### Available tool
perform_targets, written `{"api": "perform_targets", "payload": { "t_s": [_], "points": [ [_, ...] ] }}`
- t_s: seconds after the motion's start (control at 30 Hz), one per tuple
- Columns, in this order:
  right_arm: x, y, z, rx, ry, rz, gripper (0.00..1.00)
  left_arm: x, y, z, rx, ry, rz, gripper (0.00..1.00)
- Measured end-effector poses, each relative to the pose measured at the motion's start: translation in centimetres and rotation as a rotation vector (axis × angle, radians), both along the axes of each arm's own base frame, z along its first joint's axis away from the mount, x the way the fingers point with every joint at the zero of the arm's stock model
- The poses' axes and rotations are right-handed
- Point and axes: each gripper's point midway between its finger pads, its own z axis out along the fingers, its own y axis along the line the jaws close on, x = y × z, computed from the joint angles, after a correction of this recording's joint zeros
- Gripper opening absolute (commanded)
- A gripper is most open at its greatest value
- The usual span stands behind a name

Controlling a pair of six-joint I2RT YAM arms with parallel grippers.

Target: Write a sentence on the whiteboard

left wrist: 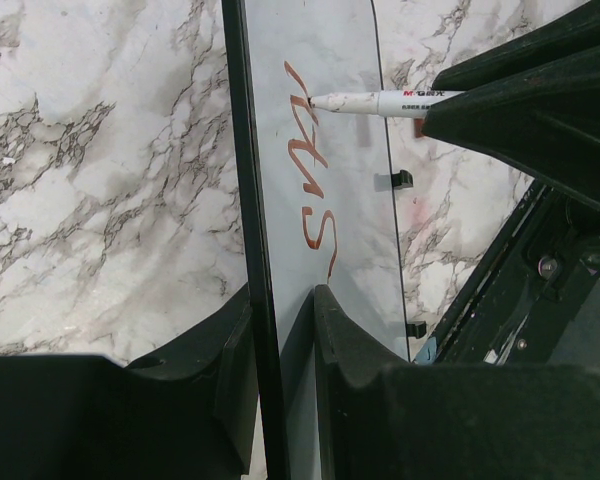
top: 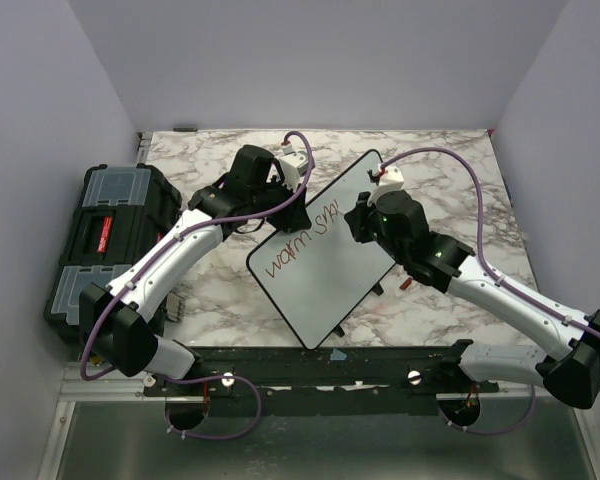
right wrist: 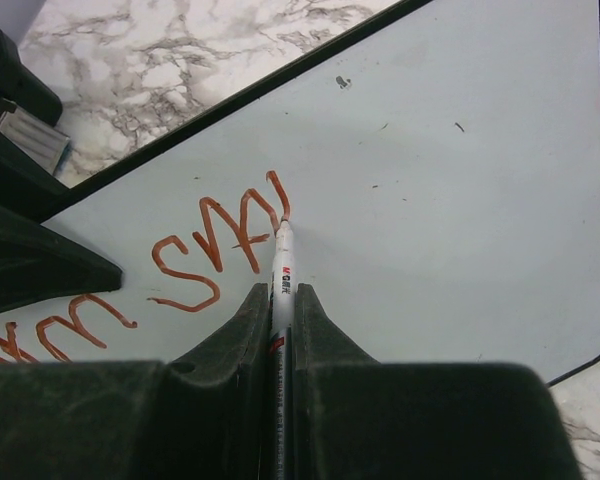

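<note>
- Grey-veined white marble table top (top: 460,180): lies beneath every item below. Only the top view shows you all of it.
- Large flat white whiteboard with a thin black rim (top: 325,295): is held tilted up, skewed over the middle of the table, one corner toward the near edge and one toward the far edge. Expect it to be stiff, light and glossy, and likely to skate under pen pressure. Take it by the rim, not the written face.
- Black toolbox with clear lid compartments (top: 110,235): sits at the table's left edge, apart from the board.
- Your left gripper (left wrist: 280,335): jaws narrow, pinching the board's far-left rim. Its wrist view shows the rim edge-on between the fingers, a contact the top view hides.
- Your right gripper (right wrist: 283,300): jaws nearly closed around the barrel of the marker.
- Slim white plastic marker with a printed barrel (right wrist: 282,262): probably rigid, light and slick, so a mid-barrel hold suits it. The right wrist view shows its tip touching the board.
- Red handwritten sentence (right wrist: 210,245): "warm" plus the start of a second word, running beside the clamped rim. It is unfinished. The right wrist view crops "warm"; the top view shows the whole word.
</note>
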Motion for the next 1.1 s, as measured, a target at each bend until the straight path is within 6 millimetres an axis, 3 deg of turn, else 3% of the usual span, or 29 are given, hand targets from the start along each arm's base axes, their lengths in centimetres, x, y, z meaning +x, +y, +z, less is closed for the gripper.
{"api": "perform_targets", "payload": {
  "t_s": [0.33, 0.8, 1.1],
  "points": [
    [-0.9, -0.9, -0.8, -0.037, 0.04, 0.0, 0.01, 0.0, 0.0, 0.0, -0.001, 0.0, -0.001, 0.0],
    [-0.5, -0.4, 3.8, 0.038, -0.032, 0.001, 0.01, -0.8, -0.3, 0.8, -0.001, 0.021, -0.013, 0.0],
    [1.2, 1.3, 3.9, 0.037, -0.043, 0.003, 0.01, -0.9, -0.3, 0.7, 0.011, 0.039, -0.013, 0.0]
  ]
}}
